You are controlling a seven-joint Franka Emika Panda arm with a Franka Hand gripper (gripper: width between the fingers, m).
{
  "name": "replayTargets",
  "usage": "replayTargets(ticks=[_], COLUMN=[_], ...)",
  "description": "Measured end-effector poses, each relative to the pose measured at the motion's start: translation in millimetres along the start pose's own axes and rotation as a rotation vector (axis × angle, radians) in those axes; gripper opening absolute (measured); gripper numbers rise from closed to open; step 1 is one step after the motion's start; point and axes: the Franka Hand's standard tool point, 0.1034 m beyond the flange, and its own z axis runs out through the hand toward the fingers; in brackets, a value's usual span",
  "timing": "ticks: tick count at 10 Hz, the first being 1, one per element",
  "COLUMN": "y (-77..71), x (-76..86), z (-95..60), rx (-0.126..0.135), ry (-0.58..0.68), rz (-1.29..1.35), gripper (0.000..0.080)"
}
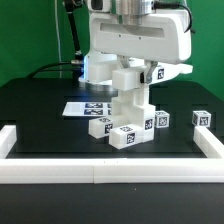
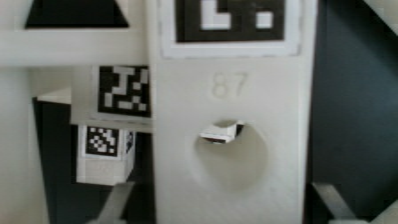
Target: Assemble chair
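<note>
1. From where I stand the job looks part-way done. A part-built white plastic chair assembly (image 1: pixel 130 102) stands upright in the middle of the black table (image 1: pixel 40 125), with the arm's two-finger gripper (image 2: pixel 221 205) down at its upper end. I take the step in hand to be seating a part onto that stack.
2. In the wrist view a tall flat white panel (image 2: pixel 228 110) fills the frame, with a black-and-white tag at one end and a large oval hole below its middle. A grey finger (image 2: pixel 331 203) shows on either side, so the panel lies between the two.
3. The fingers stand fairly wide, but the picture is blurred. Still, they press on the panel.
4. In the exterior view the assembly sits at six o'clock from the arm's white hand, close under it. A fingertip shows there.
5. Loose parts lie around the assembly:


   - a tagged block (image 1: pixel 161 120) at four o'clock
   - a white cube (image 1: pixel 202 118) at three o'clock, well apart
   - the marker board (image 1: pixel 88 108) at ten o'clock
6. I judge the next move calls for keeping the panel square to its mate and pressing it home without tipping the stack.
</note>
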Motion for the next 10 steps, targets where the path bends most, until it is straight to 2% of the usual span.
replayTargets(ticks=[3,10], y=[-0.6,-2.2], x=[0.5,-0.7], z=[1.5,2.1], rx=[0.012,0.012], ry=[0.017,0.018], rz=[0.014,0.019], gripper=[0.0289,0.0289])
